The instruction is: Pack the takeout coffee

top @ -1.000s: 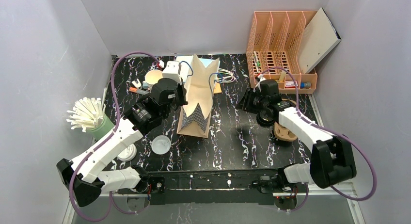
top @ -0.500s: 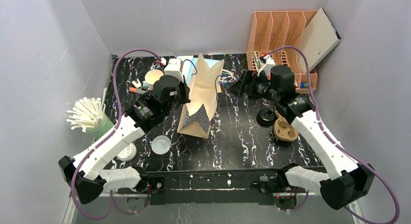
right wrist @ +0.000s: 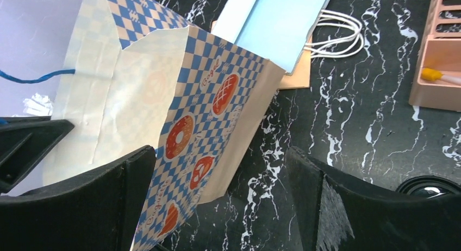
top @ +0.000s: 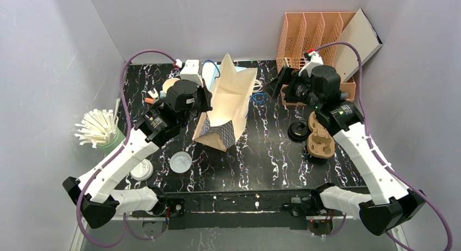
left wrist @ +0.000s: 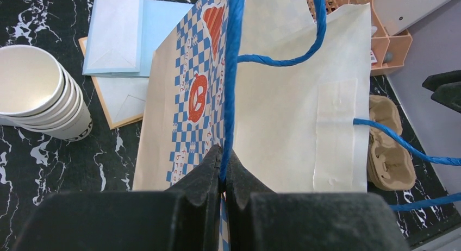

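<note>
Bag (top: pixel 225 107): the largest thing; brown paper with a blue check print and a pale lining. It leans, mouth open.
Right gripper (right wrist: pixel 220 169): fingers spread wide with nothing between them, just right of the bag's mouth.
Left gripper (left wrist: pixel 223 172): pinched tight on the bag's blue cord handle (left wrist: pixel 235 71), at the bag's left edge.
Carrier (top: pixel 319 138): moulded brown pulp with round wells, right of the bag.
Black cup (top: pixel 299 132) lid: right of the bag, just beside the carrier. Only the dark round top shows; loose or on a cup, cannot tell.
Lid axis: upright, top facing up.
</note>
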Controlling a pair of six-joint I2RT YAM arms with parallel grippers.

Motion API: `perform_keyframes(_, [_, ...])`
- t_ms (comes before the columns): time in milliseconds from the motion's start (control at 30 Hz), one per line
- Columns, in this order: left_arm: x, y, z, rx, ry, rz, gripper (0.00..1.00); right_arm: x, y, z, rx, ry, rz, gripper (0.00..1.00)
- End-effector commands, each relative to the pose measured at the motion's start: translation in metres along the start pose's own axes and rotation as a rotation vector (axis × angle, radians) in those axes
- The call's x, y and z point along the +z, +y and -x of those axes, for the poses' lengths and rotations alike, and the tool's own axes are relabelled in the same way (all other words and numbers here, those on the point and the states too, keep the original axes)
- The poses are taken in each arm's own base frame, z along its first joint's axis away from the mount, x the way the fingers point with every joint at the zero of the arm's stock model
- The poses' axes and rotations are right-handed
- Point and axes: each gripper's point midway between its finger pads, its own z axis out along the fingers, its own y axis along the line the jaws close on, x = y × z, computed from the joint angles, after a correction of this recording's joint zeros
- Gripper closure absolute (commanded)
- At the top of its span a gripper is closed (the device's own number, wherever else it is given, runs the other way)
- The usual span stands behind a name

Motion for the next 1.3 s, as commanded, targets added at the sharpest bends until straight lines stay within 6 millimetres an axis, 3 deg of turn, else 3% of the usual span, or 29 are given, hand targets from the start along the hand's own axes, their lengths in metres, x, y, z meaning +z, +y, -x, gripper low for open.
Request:
perform_keyframes(0, [-0.012, -0.001, 0.024, -0.011, -0.048, -0.008, 1.00, -0.018, 0.010, 0.034, -0.020, -0.105, -0.015, 0.02])
perform_keyframes(200, [-0.012, -0.005, 0.028, -0.012, -0.051, -0.019, 1.00, -0.026, -0.001, 0.051, -0.054, -0.145, -0.107, 0.02])
perform_keyframes(300, [-0.008, -0.008, 0.027, -0.012, -0.044, -0.026, 1.00, -0.028, -0.027, 0.045, -0.019, -0.140, -0.242, 0.02])
perform_keyframes(567, [0.020, -0.019, 0.030, -0.036, -0.064, -0.021, 1.00, -0.010, -0.114, -0.041, 0.082, 0.059, -0.475, 0.09])
perform_keyframes(667, [0.040, -0.019, 0.034, -0.042, -0.056, -0.004, 1.00, -0.011, -0.149, -0.055, 0.187, 0.076, -0.531, 0.06])
perform_keyframes(800, [0.071, -0.016, 0.038, -0.085, -0.022, -0.003, 1.00, -0.027, -0.194, -0.059, 0.314, 0.023, -0.683, 0.02])
perform_keyframes(967, [0.099, -0.005, 0.042, -0.156, -0.012, 0.023, 1.00, -0.074, -0.256, -0.074, 0.574, -0.055, -1.014, 0.02])
perform_keyframes(1100, [0.118, 0.012, 0.037, -0.169, -0.006, 0.075, 0.98, -0.090, -0.277, -0.100, 0.742, -0.054, -1.159, 0.02])
perform_keyframes(1267, [0.127, 0.031, 0.043, -0.178, -0.035, 0.116, 0.85, -0.079, -0.282, -0.111, 0.867, -0.085, -1.159, 0.02])
